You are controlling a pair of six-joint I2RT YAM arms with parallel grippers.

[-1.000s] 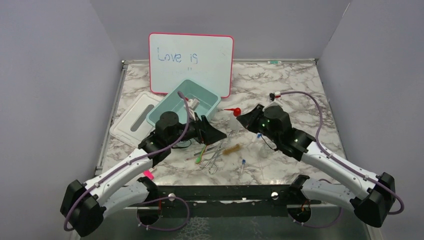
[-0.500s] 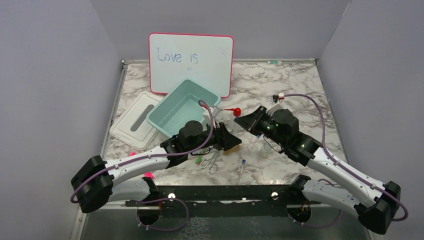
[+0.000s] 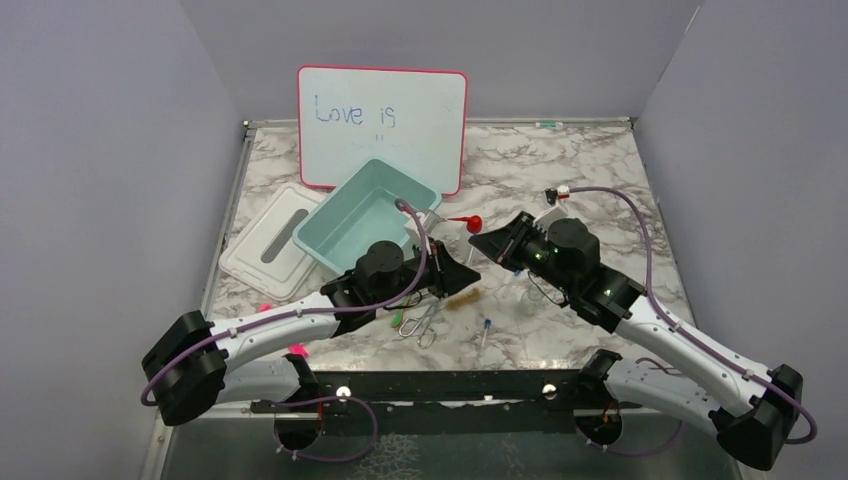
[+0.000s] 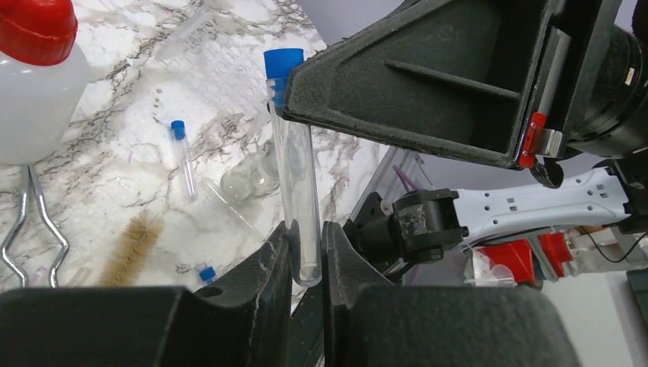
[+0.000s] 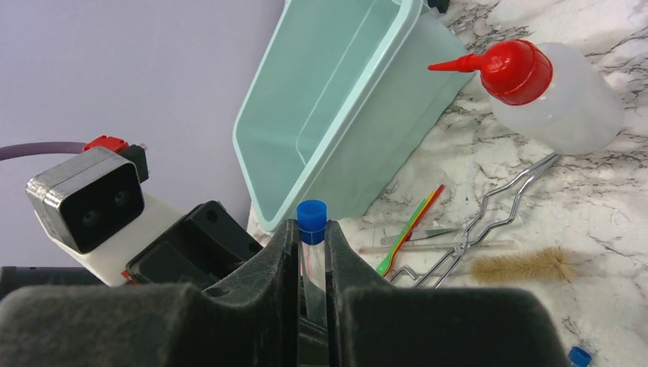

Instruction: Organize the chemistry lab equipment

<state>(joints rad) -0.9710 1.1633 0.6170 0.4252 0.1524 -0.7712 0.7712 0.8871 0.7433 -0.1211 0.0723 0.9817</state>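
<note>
A clear blue-capped tube (image 4: 296,176) hangs above the table between both grippers. My right gripper (image 5: 312,237) is shut on its capped end (image 5: 311,214). My left gripper (image 4: 307,245) is shut on its rounded bottom end. In the top view the two grippers meet tip to tip, left (image 3: 468,272) and right (image 3: 480,243). On the marble lie the white squeeze bottle (image 5: 565,103) with its red nozzle, the metal tongs (image 5: 489,225), the brown brush (image 5: 523,265), a small glass flask (image 4: 248,177) and another small capped tube (image 4: 182,153).
A teal bin (image 3: 365,215) stands behind the left arm, with its white lid (image 3: 268,240) to the left. The pink-framed whiteboard (image 3: 382,125) leans at the back. A pink marker (image 3: 297,350) lies by the left arm's base. A green-and-red stick (image 5: 409,229) lies beside the tongs.
My left arm swung from the bin down toward the right gripper, and its jaws closed around the tube's lower end. The right gripper shifted slightly and kept its grip.
</note>
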